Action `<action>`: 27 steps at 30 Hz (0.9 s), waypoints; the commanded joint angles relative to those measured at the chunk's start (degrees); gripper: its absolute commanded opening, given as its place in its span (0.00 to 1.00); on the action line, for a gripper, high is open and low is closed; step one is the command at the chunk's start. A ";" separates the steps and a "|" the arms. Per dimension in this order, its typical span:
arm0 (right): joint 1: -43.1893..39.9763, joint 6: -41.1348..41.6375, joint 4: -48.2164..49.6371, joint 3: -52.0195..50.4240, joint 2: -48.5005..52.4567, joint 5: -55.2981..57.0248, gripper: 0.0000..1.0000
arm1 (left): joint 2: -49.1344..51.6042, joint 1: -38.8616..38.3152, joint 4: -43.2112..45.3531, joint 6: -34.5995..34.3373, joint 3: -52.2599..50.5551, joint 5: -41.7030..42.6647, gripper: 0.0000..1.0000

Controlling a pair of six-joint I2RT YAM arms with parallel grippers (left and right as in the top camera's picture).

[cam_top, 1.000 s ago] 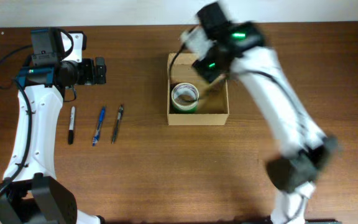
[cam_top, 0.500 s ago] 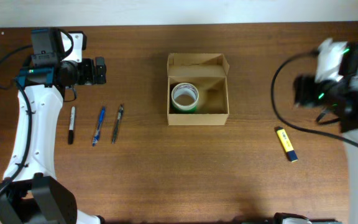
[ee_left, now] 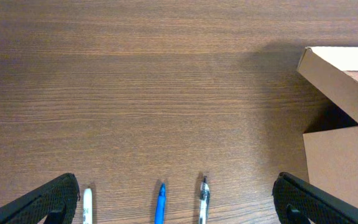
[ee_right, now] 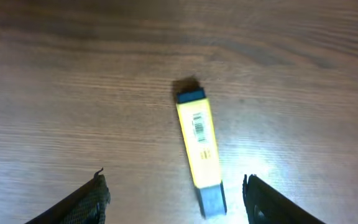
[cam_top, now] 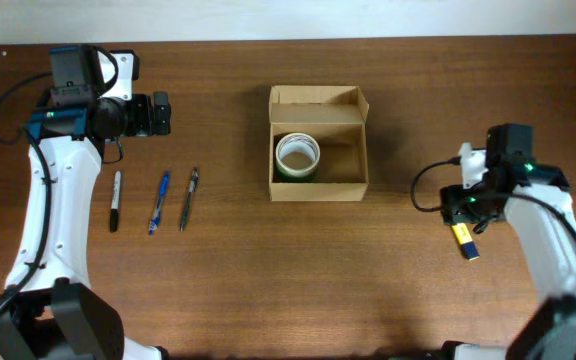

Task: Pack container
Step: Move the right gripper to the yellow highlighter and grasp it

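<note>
– Near the right edge of the brown wooden table [cam_top: 228,270], why does the right gripper [ee_right: 173,180] hang just there?

– I think it is there for the slim yellow plastic stick with a barcode label and dark caps [ee_right: 201,146]. The stick lies flat on the wood. The two fingers stand wide apart, one on each side of it, and they hold nothing. It looks like the pose before a grasp, but I cannot tell how high the gripper hangs.

– And the left gripper [ee_left: 176,180]?

– It is far on the other side, also spread wide and empty. It looks down on the tips of a white-and-black marker [cam_top: 115,200], a blue pen [cam_top: 158,203] and a dark grey pen [cam_top: 188,198]. They lie in a row, side by side but apart, probably so that each can be picked alone.

– Where is the container, the small tan cardboard box [cam_top: 318,190]?

– It sits in the middle of the table, toward the far edge, well apart from both grippers. Its hinged flap lid [cam_top: 318,97] is folded back, so the inside is open from above. The sides are plain. A green-and-white tape roll [cam_top: 297,155] lies flat in the half nearer the left arm. The other half shows bare cardboard floor, which in my judgement is room enough for the stick.
</note>
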 commanded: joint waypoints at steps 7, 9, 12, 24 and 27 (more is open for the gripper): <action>-0.50 -7.43 3.93 -0.48 11.45 8.68 0.69 | 0.50 0.13 -0.02 0.96 0.72 0.81 0.99; -0.55 -7.41 4.70 -0.48 13.00 8.59 0.69 | 0.50 0.13 -0.02 0.96 0.72 0.81 0.99; -1.03 -7.82 5.05 -0.48 14.80 8.81 0.69 | 0.50 0.13 -0.02 0.96 0.72 0.79 0.99; -3.87 -7.52 6.75 -0.48 15.93 7.26 0.50 | 0.50 0.13 -0.02 0.96 0.72 0.81 0.99; -3.85 -7.52 6.88 -0.48 15.93 7.23 0.40 | 0.50 0.13 -0.02 0.96 0.72 0.81 0.99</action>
